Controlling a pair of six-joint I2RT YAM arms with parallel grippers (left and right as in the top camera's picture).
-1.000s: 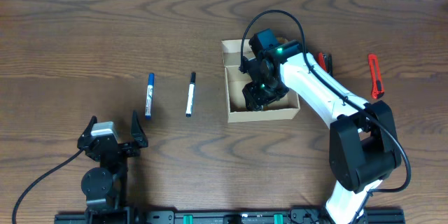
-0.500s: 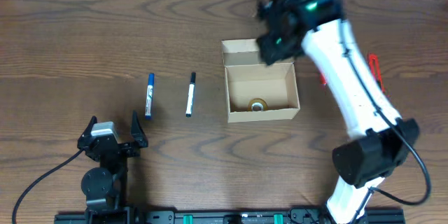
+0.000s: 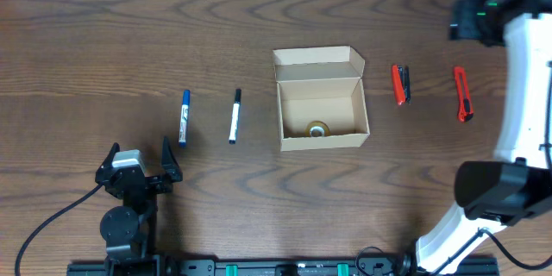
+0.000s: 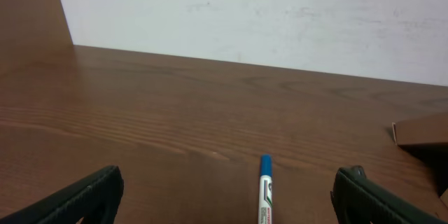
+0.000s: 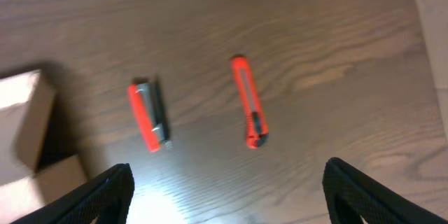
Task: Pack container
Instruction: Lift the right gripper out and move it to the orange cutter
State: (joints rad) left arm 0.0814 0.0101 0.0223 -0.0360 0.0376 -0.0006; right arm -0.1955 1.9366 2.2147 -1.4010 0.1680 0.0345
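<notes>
The container is an open tan cardboard box at mid-table, its flap lid standing at the far side. A small tape roll lies inside it. A blue marker and a black marker lie left of the box. My left gripper is open and empty near the front edge; its wrist view shows the blue marker between the open fingers, farther away. My right gripper is open, empty and raised at the far right; in its own view the fingers are wide apart.
A red-and-black tool and an orange utility knife lie right of the box; both show in the right wrist view, the tool and the knife. The box corner is at its left edge.
My right gripper has come up out of the box and swung to the far right, leaving the tape roll inside. The left arm has not moved.
</notes>
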